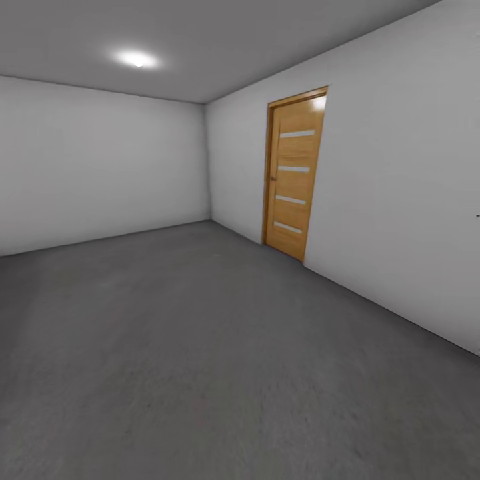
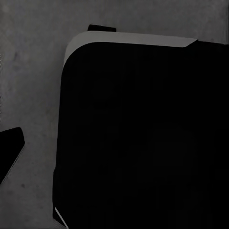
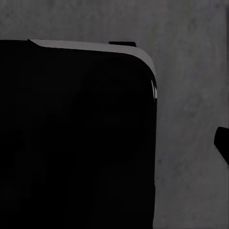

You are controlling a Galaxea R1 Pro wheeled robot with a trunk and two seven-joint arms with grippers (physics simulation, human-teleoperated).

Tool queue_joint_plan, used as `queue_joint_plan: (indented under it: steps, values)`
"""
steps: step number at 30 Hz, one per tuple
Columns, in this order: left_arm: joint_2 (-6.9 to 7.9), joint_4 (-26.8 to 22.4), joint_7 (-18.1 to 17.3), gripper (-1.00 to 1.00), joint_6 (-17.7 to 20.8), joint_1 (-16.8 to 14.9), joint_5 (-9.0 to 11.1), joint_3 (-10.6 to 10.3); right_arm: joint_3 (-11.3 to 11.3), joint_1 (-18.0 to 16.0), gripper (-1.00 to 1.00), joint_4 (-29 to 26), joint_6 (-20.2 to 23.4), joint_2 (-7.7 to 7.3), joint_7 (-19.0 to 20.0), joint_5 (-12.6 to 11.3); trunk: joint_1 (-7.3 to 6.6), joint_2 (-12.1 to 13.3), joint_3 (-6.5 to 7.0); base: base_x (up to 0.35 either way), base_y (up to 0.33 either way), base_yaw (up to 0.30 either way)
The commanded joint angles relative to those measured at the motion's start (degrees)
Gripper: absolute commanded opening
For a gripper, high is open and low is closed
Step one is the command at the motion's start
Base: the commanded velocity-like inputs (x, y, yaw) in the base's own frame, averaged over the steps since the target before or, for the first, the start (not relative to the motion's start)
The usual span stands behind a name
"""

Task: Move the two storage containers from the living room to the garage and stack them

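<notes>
I am in a bare room with a dark grey concrete floor (image 1: 200,347) and plain pale grey walls (image 1: 100,160), which fits the garage. The two storage containers are out of view, and so is the living room. Both wrist views look down on the same grey floor (image 2: 33,86) (image 3: 191,95). My own black base (image 2: 143,143) (image 3: 76,143) covers most of each of them. A small black wedge (image 2: 9,152) (image 3: 222,143) cuts into the edge of each wrist view; I cannot tell what it is.
A closed wooden door (image 1: 295,173) with pale horizontal strips stands in the right wall. The room's far corner (image 1: 207,167) lies ahead, slightly left. A ceiling light (image 1: 137,60) glows above. Open floor stretches ahead and to the left.
</notes>
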Motion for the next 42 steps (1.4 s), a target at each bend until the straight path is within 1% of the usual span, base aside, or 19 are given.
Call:
queue_joint_plan:
  steps: [1, 18, 42]
  values:
    - [-0.02, 0.0, 0.1, 1.0, -0.1, 0.0, 0.5, 0.0, 0.1, 0.0, 1.0, 0.1, -0.3, -0.01, -0.1, 0.0, 0.03, 0.0, -0.04, 0.325, 0.0, -0.035]
    - [0.0, 0.0, 0.1, 1.0, 0.0, 0.0, 0.5, 0.0, 0.2, 0.0, 1.0, 0.1, -0.2, -0.22, -0.1, 0.0, 0.03, 0.0, -0.04, 0.325, 0.067, -0.005]
    - [-0.02, 0.0, 0.1, 1.0, 0.0, 0.0, 0.5, 0.0, 0.1, 0.0, 1.0, 0.1, -0.2, 0.13, -0.2, -0.3, 0.03, 0.0, -0.04, 0.325, 0.094, 0.0]
